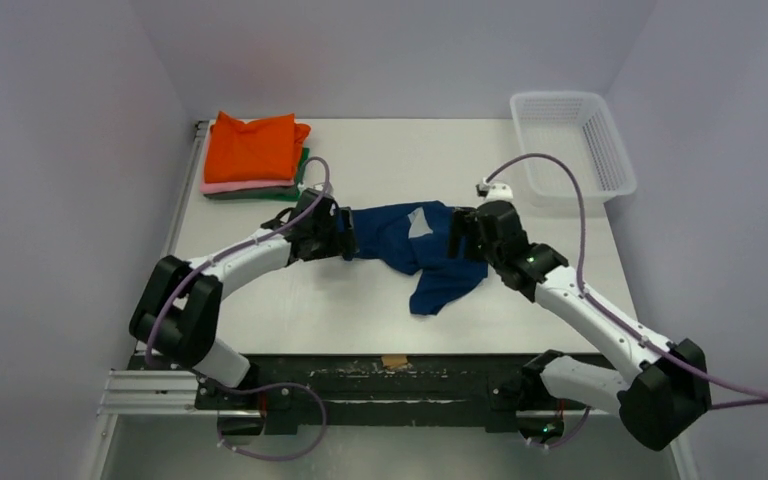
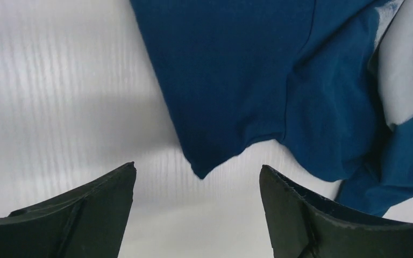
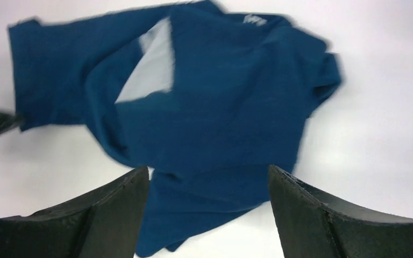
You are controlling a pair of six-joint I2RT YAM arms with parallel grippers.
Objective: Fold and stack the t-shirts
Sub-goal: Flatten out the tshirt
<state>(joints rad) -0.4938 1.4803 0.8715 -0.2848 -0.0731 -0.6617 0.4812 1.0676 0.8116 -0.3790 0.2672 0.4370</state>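
Sitting far right, white mesh basket (image 1: 572,145); folded orange-topped stack (image 1: 253,155) far left. Between left gripper (image 1: 345,232) and right gripper (image 1: 457,232), both with fingers spread, the navy t-shirt (image 1: 415,250) lies crumpled.

3 plain walls close in the scene: a left wall (image 1: 60,150), a back wall (image 1: 390,50) and a right wall (image 1: 720,120), all pale lavender-grey and bare. Between them lies a white rectangular tabletop (image 1: 360,320), matte and evenly lit by soft, diffuse light with only faint shadows. In the left wrist view its surface shows fine parallel ridges. A white mesh basket (image 1: 554,96) sits at the far right corner. Along the near edge runs a dark strip with an aluminium rail (image 1: 150,392) and 1 small tan patch (image 1: 394,361).
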